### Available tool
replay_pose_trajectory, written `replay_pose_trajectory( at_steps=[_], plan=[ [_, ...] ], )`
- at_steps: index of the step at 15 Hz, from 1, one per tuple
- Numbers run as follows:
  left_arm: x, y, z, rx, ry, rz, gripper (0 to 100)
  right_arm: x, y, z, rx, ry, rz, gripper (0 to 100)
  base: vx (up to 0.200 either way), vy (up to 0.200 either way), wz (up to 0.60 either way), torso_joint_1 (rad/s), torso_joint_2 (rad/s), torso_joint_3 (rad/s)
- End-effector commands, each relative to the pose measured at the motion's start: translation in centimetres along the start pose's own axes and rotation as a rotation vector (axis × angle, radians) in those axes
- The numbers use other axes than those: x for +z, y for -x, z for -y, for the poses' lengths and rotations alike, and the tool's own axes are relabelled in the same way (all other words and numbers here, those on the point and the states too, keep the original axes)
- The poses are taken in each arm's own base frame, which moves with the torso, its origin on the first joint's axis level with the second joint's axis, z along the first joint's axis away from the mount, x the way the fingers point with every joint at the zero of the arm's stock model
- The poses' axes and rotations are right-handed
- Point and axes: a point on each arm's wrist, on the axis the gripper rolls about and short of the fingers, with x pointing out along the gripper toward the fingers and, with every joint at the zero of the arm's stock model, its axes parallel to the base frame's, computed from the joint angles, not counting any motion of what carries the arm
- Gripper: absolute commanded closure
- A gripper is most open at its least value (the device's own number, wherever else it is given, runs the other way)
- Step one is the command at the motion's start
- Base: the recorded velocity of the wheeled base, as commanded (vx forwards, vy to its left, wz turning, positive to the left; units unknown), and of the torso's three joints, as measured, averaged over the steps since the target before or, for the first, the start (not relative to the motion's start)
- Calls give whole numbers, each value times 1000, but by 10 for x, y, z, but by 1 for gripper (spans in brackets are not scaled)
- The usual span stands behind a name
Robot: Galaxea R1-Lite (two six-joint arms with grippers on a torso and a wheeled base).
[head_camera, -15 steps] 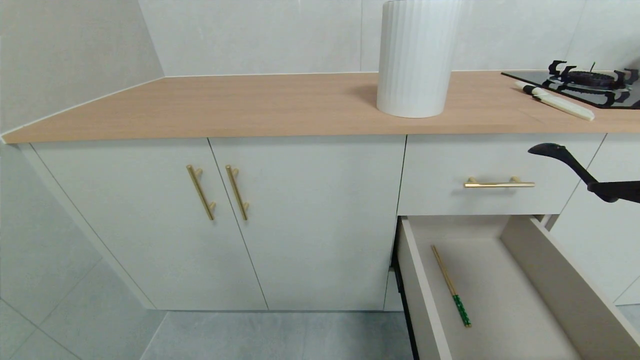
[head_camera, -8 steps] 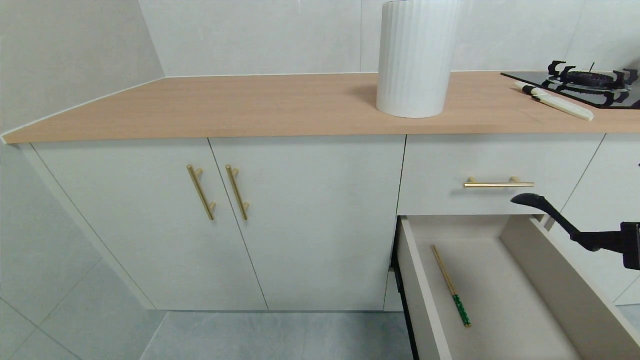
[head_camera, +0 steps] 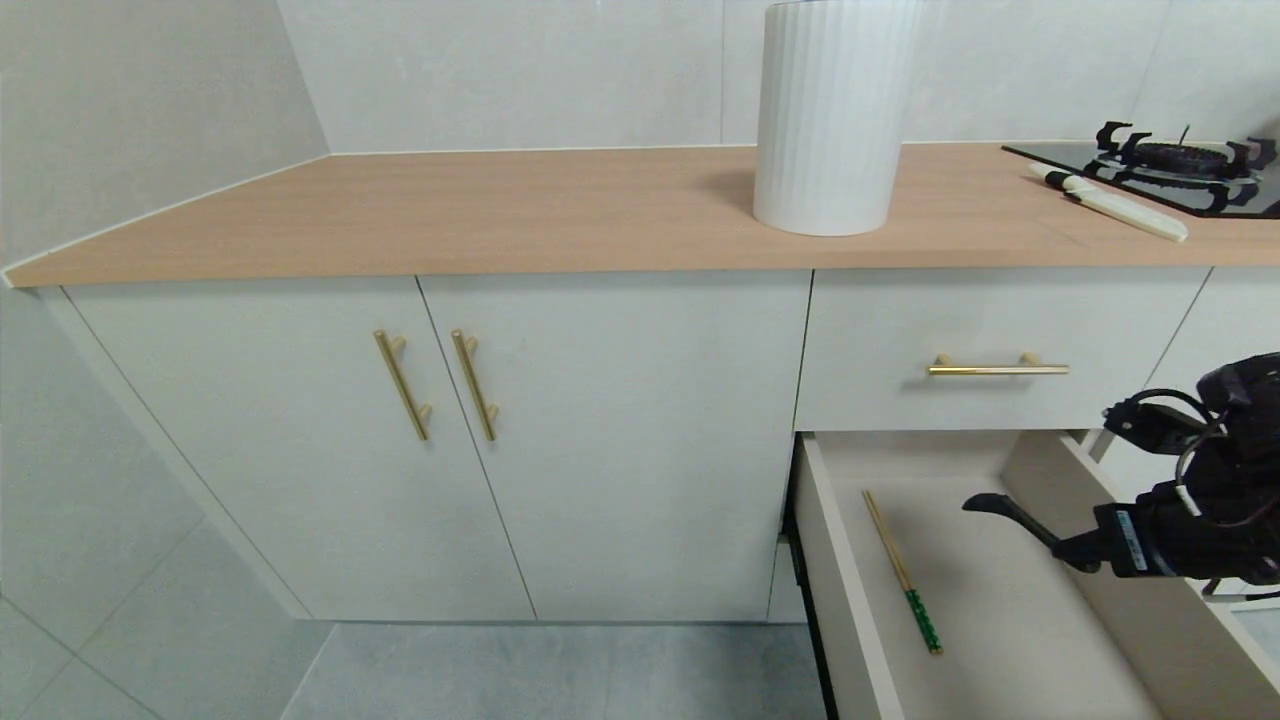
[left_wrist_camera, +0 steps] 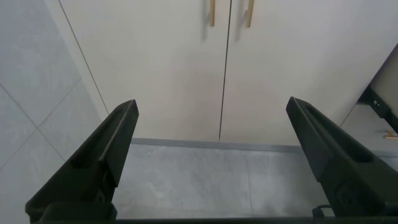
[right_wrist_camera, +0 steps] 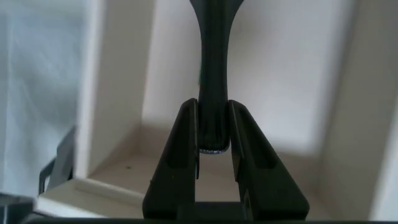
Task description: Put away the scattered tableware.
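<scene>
A black spoon (head_camera: pixel 1008 512) hangs low inside the open lower drawer (head_camera: pixel 838 560), its bowl end pointing to the left. My right gripper (head_camera: pixel 1088 551) is shut on its handle, above the drawer's right side. In the right wrist view the spoon's handle (right_wrist_camera: pixel 212 68) runs out from between the closed fingers (right_wrist_camera: pixel 183 134), with the drawer's pale floor (right_wrist_camera: pixel 292 74) behind. A pair of wooden chopsticks with green ends (head_camera: pixel 903 576) lies on the drawer floor at the left. My left gripper (left_wrist_camera: pixel 212 111) stands open and holds nothing, low in front of the cabinet doors (left_wrist_camera: pixel 186 68).
On the wooden counter (head_camera: pixel 500 215) stand a tall white ribbed container (head_camera: pixel 830 115) and, at the right, a white-handled knife (head_camera: pixel 1112 204) beside a black stove (head_camera: pixel 1180 165). The upper drawer with a gold handle (head_camera: pixel 998 369) is closed. Grey floor tiles (left_wrist_camera: pixel 205 186) lie below.
My right gripper has carried the black spoon down from beside the upper drawer front into the open lower drawer, and leftward. The chopsticks have not moved.
</scene>
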Motion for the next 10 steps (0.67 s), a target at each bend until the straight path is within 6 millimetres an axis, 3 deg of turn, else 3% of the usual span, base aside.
replay_pose_trajectory(
  at_steps=[1,10],
  plan=[
    [0,0,0,1,0,0,0,-7,-59,15,-2,-39,-131,100,0,0,0,0,0,0],
    [0,0,0,1,0,0,0,-16,-139,38,-40,-47,-78,100,0,0,0,0,0,0]
  ],
)
